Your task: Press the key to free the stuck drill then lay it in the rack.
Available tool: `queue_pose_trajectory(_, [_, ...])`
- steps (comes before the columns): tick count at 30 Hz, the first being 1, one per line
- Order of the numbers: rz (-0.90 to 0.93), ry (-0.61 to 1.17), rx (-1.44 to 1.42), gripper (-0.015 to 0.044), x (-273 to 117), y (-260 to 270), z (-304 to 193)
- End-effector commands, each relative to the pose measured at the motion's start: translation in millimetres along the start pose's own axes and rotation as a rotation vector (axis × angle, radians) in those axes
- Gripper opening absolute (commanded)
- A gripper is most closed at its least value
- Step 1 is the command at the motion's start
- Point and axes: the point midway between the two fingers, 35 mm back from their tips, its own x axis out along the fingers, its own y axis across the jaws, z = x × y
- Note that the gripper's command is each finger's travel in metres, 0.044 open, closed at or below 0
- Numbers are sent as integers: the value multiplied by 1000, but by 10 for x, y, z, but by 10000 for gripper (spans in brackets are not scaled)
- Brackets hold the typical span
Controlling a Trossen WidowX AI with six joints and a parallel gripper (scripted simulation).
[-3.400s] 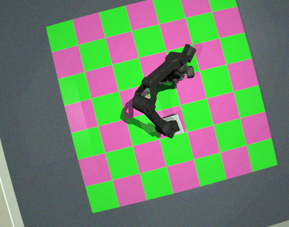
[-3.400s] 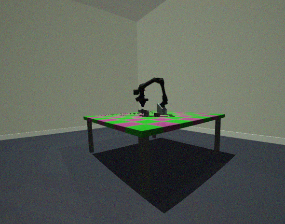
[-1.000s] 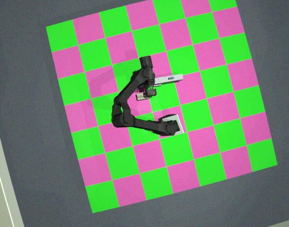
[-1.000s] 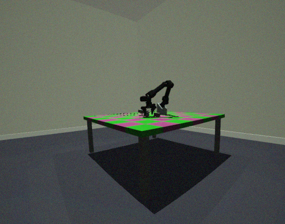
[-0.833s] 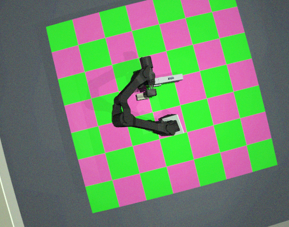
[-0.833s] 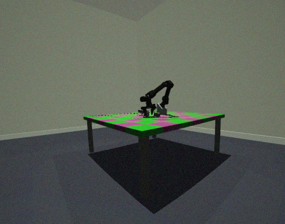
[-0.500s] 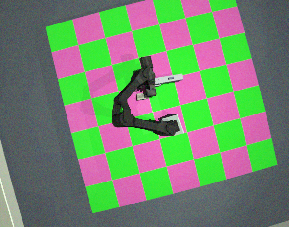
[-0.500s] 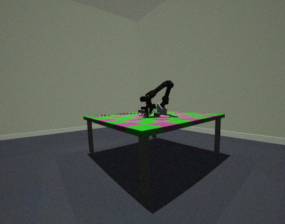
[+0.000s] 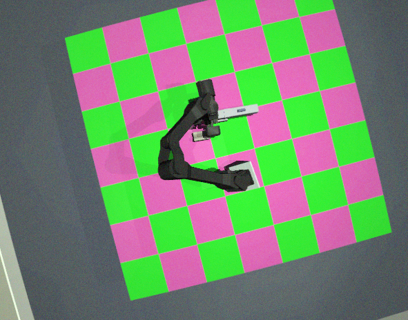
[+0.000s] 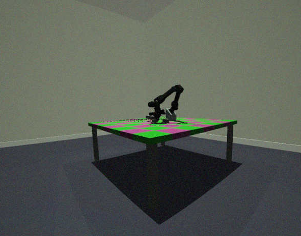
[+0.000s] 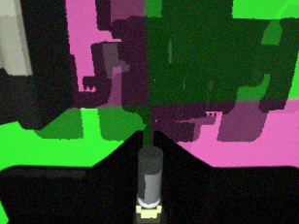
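A long pale grey holder (image 9: 232,113) (image 10: 149,117) runs rightward from beneath the wrist in the top view. The key (image 9: 241,110) is a small dark blue piece in the slot on its top; I cannot tell how far down it sits. The drill (image 11: 150,176) shows in the wrist view as a grey cylinder, dark at one end, with a pale yellow part below it. My gripper (image 11: 148,136) is shut on the drill, low over the table. The arm hides the fingertips in the top view. The short beige grooved rack (image 9: 198,136) (image 11: 12,43) stands beside the gripper.
A pale grey wedge-shaped stand (image 9: 254,172) (image 10: 171,115) is at the arm's base. The arm bends from there over to the holder and rack. All stand on a green and pink checkered table (image 9: 253,241) (image 10: 151,134).
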Motion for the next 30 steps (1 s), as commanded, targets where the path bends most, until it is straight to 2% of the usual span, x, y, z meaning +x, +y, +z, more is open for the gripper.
queue_pose_trajectory(1, [-2,-5,3,0,-4,-4,46])
queue_pose_trajectory(30, [-2,-6,3,0,-14,-30,449])
